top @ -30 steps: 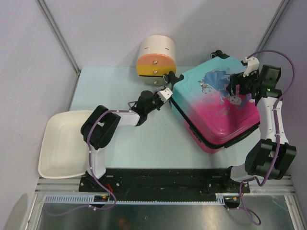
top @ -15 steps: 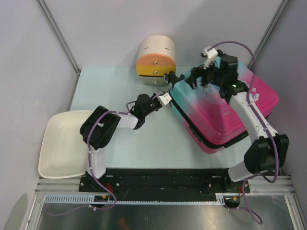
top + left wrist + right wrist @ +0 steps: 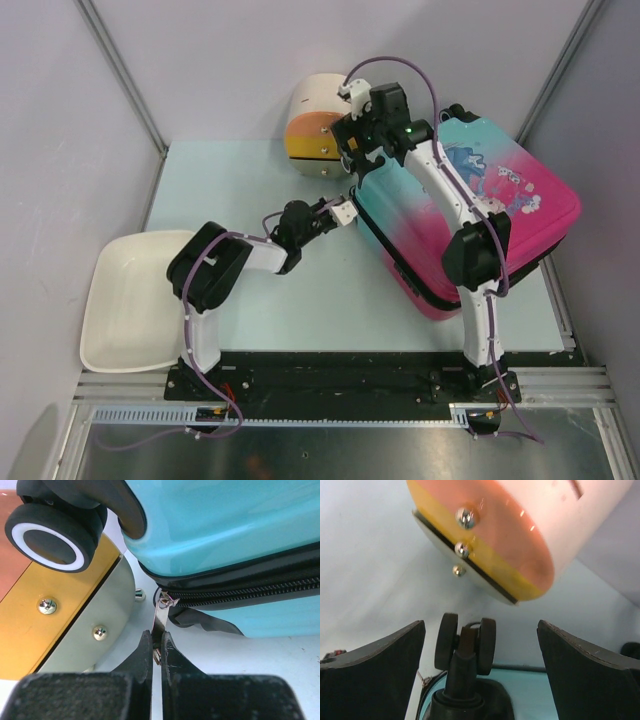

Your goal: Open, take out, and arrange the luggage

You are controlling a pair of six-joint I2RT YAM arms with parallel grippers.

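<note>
The luggage [image 3: 525,205] lies on the right half of the table [image 3: 260,290], its teal end pointing to the far left, its pink end to the right, and the princess print facing up. At the teal corner my left wrist camera shows the black zipper [image 3: 250,592] running along the seam, its teeth meshed there, and a thin metal zipper pull [image 3: 160,616] hanging from its end. My left gripper [image 3: 156,642] is pressed together on that pull, pinching it just beside the shell. A black wheel [image 3: 47,535] with a white ring sticks out above, near the cream cylindrical box [image 3: 325,100], whose orange and yellow drawer fronts face the front of the table. My right arm reaches across the shell to that same corner. The right gripper [image 3: 480,625] is spread wide and holds nothing, its fingers [image 3: 375,665] on either side of a twin wheel [image 3: 465,642] without touching it, and the box's drawer knobs [image 3: 462,550] lie just beyond. A white tray [image 3: 130,300] sits at the table's left edge, well apart from the luggage.
</note>
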